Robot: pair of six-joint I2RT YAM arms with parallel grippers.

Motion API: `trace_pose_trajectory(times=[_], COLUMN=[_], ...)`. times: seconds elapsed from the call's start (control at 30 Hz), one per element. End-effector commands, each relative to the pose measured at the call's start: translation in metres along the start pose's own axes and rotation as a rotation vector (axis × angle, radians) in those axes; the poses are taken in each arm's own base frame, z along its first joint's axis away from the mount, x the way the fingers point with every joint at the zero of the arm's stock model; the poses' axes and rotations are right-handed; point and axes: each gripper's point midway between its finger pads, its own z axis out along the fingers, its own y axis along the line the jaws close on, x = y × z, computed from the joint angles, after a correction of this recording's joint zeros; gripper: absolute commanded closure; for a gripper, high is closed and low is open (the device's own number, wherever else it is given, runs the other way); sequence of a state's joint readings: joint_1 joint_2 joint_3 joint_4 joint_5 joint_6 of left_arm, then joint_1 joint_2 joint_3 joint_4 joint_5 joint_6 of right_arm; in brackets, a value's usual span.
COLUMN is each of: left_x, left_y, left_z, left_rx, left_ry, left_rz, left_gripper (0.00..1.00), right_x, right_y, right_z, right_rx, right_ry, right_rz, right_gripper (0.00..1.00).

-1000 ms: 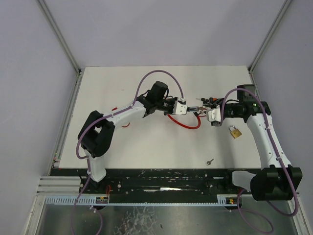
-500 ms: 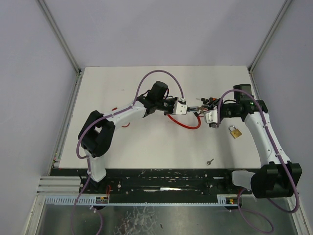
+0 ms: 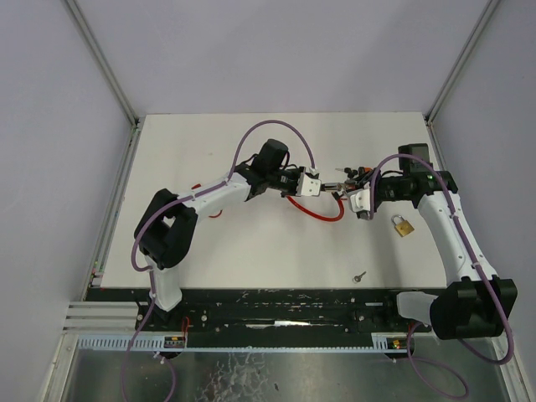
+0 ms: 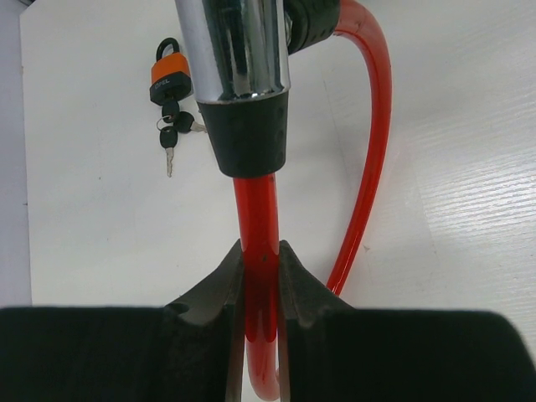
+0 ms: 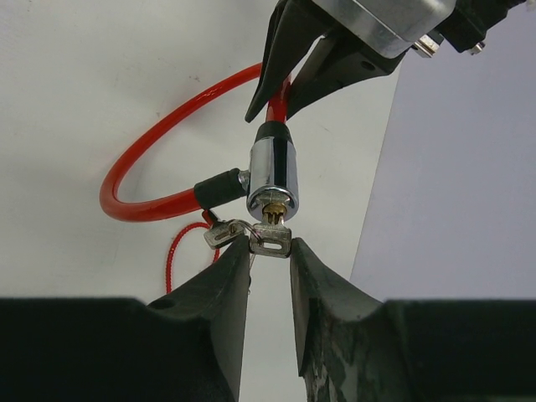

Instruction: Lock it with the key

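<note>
The red plastic-coated cable [image 4: 260, 209] is clenched by the left gripper [image 4: 261, 255]; the small silver key [image 5: 271, 240] in the chrome cylinder [image 5: 272, 172] is flanked by the right gripper [image 5: 270, 251], grasp not discernible

Bright, even light, shadows faint and soft. My wrist views are sharp; glare streaks the chrome lock barrel [image 4: 239, 50].

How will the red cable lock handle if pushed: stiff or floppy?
Probably springy, not limp: the red cable holds a smooth loop. Likely end-heavy at the chrome cylinder, so it may sag or swing beyond the left gripper.
</note>
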State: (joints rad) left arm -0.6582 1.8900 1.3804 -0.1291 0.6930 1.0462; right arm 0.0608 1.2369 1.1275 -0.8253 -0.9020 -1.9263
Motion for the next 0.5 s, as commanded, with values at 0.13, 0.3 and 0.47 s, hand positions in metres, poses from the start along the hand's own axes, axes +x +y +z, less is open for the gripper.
trace_pose_trajectory(times=[0.13,0.3,0.47], left_x=[0.019,0.019,0.019], left_y=[-0.015,-0.013,-0.013], left_z=[0.005,0.004,0.004], left_rx=[0.055,0.05,0.049], left_ry=[0.039,0.041,0.041], left_rz=[-0.048,-0.047,-0.046], left_gripper=[1.0,1.0,1.0], right_x=[-0.006,-0.007,-0.003], right_y=[-0.011,-0.013,-0.021], right_z=[-0.004,-0.005,-0.006], right_rx=[0.028,0.067,0.158], right_ry=[0.007,0.003,0.012], right_rz=[-0.001,0.125,0.374], right_gripper=[0.72,0.76,0.83])
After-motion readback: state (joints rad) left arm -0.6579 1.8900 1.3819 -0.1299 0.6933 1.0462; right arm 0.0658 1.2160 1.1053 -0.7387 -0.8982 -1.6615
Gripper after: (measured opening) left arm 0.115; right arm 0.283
